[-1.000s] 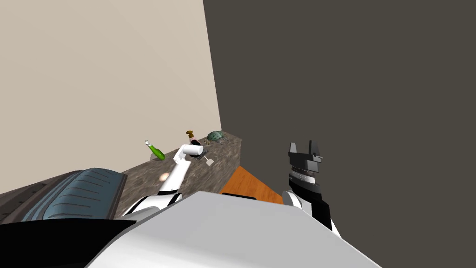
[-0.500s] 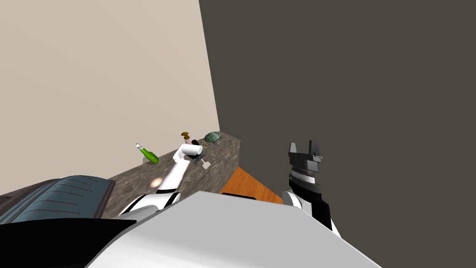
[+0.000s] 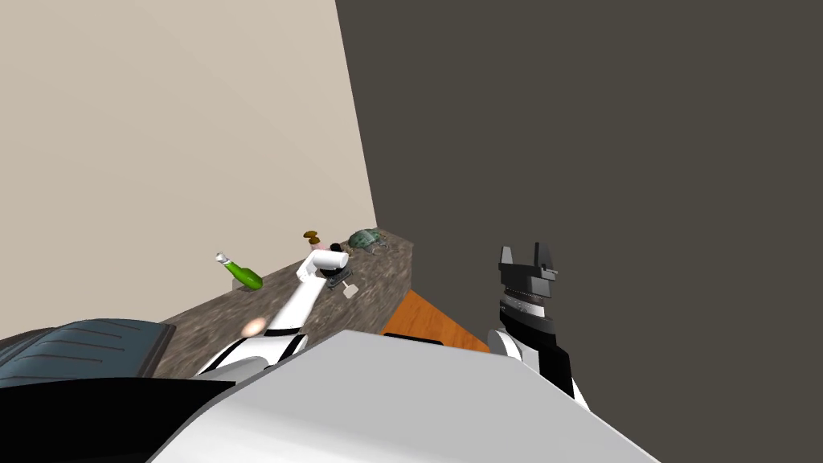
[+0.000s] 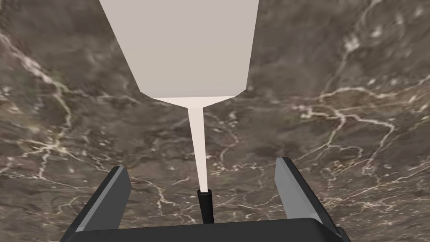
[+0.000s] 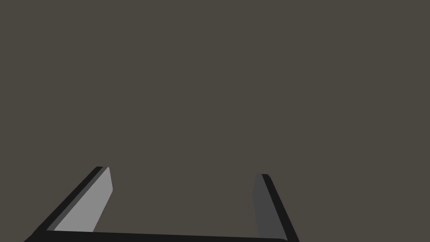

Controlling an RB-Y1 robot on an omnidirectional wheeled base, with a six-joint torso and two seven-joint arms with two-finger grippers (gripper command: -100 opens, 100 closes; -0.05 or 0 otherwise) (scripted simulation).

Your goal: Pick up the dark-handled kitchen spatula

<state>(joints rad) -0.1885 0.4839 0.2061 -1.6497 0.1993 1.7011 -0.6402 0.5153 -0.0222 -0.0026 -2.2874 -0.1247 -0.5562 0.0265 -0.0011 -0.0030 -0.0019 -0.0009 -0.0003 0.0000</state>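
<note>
Now the wide left claw (image 4: 202, 164) straddles the pale-bladed, dark-handled spatula (image 4: 191, 63), blade at its twelve o'clock; lower squarely, then close.

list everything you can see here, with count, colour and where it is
spatula: one, pale blade and neck, dark handle, on the counter
counter: one, dark brown marbled, along the beige wall
bottle: one, green, on the counter left of the arm
mottled object: one, greenish, counter's far end
small object: one, brown, near the wall
ribbed object: one, blue-grey, near left
left gripper: open, astride the spatula's handle, not touching
right gripper: open, raised at my right
</note>
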